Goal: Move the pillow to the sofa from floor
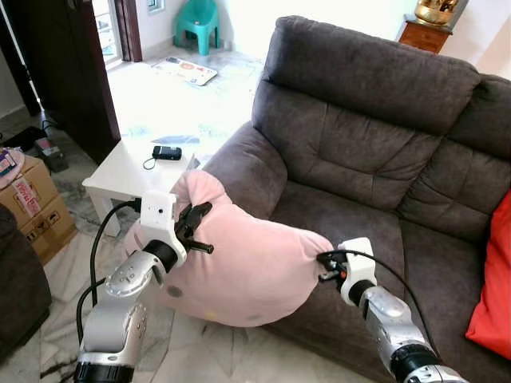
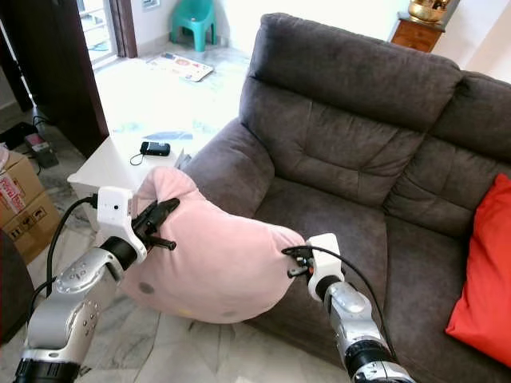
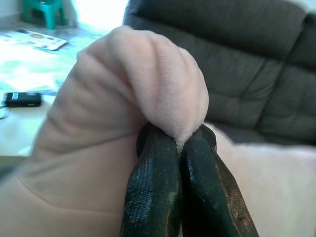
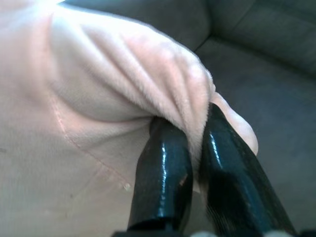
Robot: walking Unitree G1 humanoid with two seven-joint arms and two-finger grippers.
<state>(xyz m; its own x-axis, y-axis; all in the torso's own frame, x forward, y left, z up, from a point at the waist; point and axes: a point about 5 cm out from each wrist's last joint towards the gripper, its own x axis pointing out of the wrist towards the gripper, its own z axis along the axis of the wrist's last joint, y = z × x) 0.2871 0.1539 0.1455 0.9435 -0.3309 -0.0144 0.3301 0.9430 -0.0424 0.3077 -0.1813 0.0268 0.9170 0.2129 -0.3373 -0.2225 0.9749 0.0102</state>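
Pink pillow (image 1: 247,267) held up off the floor between both grippers, sagging in the middle, its far side against the front edge and armrest of the dark grey sofa (image 1: 359,152), not yet on the seat cushion. Left gripper (image 1: 194,219) pinches the pillow's upper corner nearest the armrest; in the left wrist view both black fingers (image 3: 153,197) are pressed together with a fold of pink fabric caught between them. Right gripper (image 1: 326,266) clamps the opposite corner over the seat front; the right wrist view shows its fingers (image 4: 163,182) closed narrow on a bunched plush edge. Left arm rises from below beside the sofa, bent at the elbow, wrist angled toward the armrest, black cable looping off it. Right arm comes up in front of the seat, forearm pointing at the pillow. Red cushion (image 1: 491,279) lies at the sofa's far end from the pillow. White side table (image 1: 132,171) stands just beside the armrest, a small black device (image 1: 167,152) on top. Cardboard box (image 1: 32,203) on the floor beyond the table, away from the sofa. Green plastic stool (image 1: 197,22) well behind the sofa's armrest side, a flat mat (image 1: 185,70) near it.
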